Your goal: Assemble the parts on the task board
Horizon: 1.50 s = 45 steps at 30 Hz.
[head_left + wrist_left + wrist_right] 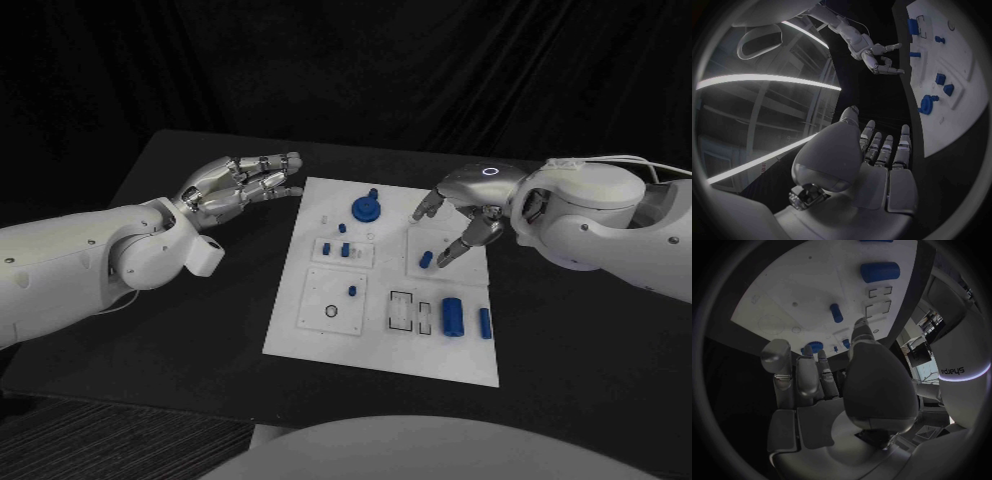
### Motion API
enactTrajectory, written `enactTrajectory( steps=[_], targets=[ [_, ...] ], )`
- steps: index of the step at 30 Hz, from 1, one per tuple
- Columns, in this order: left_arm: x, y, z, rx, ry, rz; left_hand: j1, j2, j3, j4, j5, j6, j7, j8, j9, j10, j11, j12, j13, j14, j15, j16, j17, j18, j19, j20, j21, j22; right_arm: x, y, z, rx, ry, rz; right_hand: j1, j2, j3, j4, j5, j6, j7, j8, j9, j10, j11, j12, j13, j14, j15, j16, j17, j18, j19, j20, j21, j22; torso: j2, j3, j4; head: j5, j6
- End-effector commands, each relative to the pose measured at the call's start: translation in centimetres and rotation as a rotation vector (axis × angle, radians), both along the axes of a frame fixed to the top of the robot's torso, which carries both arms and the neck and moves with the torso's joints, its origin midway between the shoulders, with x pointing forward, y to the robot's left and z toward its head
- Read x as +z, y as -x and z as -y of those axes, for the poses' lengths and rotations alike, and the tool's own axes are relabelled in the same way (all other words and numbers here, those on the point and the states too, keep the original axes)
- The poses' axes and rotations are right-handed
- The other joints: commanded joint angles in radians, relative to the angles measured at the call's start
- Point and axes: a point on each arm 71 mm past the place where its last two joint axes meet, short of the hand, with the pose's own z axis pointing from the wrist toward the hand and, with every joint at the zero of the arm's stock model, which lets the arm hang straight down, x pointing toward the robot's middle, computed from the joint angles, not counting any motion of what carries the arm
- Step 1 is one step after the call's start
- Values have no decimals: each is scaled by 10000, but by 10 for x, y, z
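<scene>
Board (325,330) lies mid-desk, long axis running from near edge to far edge, tilted slightly. Bare desk (159,340) lies wide on both long sides. Round blue part (366,209) sits near the far end; small blue peg (427,259) by the right edge; two blue cylinders (453,316) toward the near right corner, long axes along the board. Left robot hand (238,185) hovers off the board's far left corner, fingers loosely apart, holding nothing. Right robot hand (464,215) hangs over the right edge, released, fingertips still well above the peg.
</scene>
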Motion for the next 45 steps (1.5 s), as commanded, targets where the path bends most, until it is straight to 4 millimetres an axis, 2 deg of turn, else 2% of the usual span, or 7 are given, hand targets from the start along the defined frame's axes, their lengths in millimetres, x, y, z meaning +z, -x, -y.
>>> enactTrajectory(
  steps=[1, 4, 12, 19, 29, 36, 45],
  targets=[
    [0, 1, 2, -168, 216, 0, 107, 16, 28, -36, 33, 28, -10, 44, 8, 2, 48, 44, 11, -10, 31, 59, 8, 120, 88, -13, 42, 9, -9, 2, 1, -13, 100, -395, 530, 342, 373, -19, 698, 173, 0, 67, 16, 185, -22, 41, 7, 212, -52, 13, -19, -77, 67, -9, 46, 1190, -9, 5, 12, -12, -2],
    [0, 1, 2, -190, 230, -10, 96, 34, 33, -16, 7, 73, 6, 59, 13, 59, 72, 133, 26, -6, 16, 70, 7, 120, 124, -4, 58, 24, -15, 2, 1, 31, 41, -482, 1041, 759, 733, -77, 1374, 272, 28, 69, -9, 473, -41, 57, 7, 219, -69, -26, -66, -78, 79, -26, 21, 1187, 4, 18, 17, -19, -2],
    [-1, 2, 4, -258, 256, -41, 99, 45, 40, -12, 11, 92, 14, 67, 15, 98, 96, 189, 36, 4, 1, 80, 7, 121, 136, 0, 64, 18, -28, 4, -1, 299, -85, -369, 1742, 1271, 1082, -402, 2649, 783, 192, 230, 21, 1013, -65, 107, 2, 245, -80, 5, -30, -88, 105, -46, 68, 1205, -2, 12, 16, 28, -2],
    [-2, 2, 5, -314, 280, -70, 120, 52, 56, -24, 27, 100, 34, 74, 16, 165, 136, 277, 52, 3, -10, 86, 5, 121, 141, 4, 67, -3, -44, 8, -4, 569, -37, -492, 1841, 1370, 1161, -492, 2634, 1087, 146, 318, 74, 1360, -129, 168, 5, 278, -120, 71, 47, -104, 145, -77, 189, 1232, -7, 8, 4, 45, -2],
    [-3, 3, 6, -349, 288, -108, 146, 63, 78, -41, 38, 114, 58, 81, 16, 228, 181, 358, 65, 1, -4, 93, 2, 120, 151, 11, 71, -10, -59, 12, -8, 854, -286, -593, 1955, 1465, 1313, -496, 2361, 1761, 264, 532, 258, 1965, -212, 230, 21, 310, -137, 126, 111, -123, 178, -98, 300, 1253, -12, 10, 12, 62, -2],
    [-4, 3, 6, -355, 280, -145, 194, 103, 128, -69, 61, 125, 70, 91, 17, 294, 211, 436, 77, 5, 3, 106, -1, 119, 164, 20, 76, -24, -61, 13, -9, 986, -537, -429, 2603, 1666, 1963, -580, 2047, 2571, 468, 842, 591, 2614, -356, 216, -22, 309, -124, 115, 99, -135, 181, -103, 368, 1266, -4, 16, 1, 93, -2],
    [-6, 4, 5, -356, 244, -222, 278, 138, 206, -133, 138, 132, 76, 99, 15, 349, 230, 495, 85, 9, 11, 122, -5, 120, 180, 26, 83, -47, -58, 14, -10, 1136, -931, -71, 2942, 1656, 2526, -721, 2377, 3152, 689, 1080, 865, 3176, -462, 240, -36, 317, -132, 153, 151, -153, 190, -107, 522, 1298, 8, 13, 22, 100, -2]
  ],
)
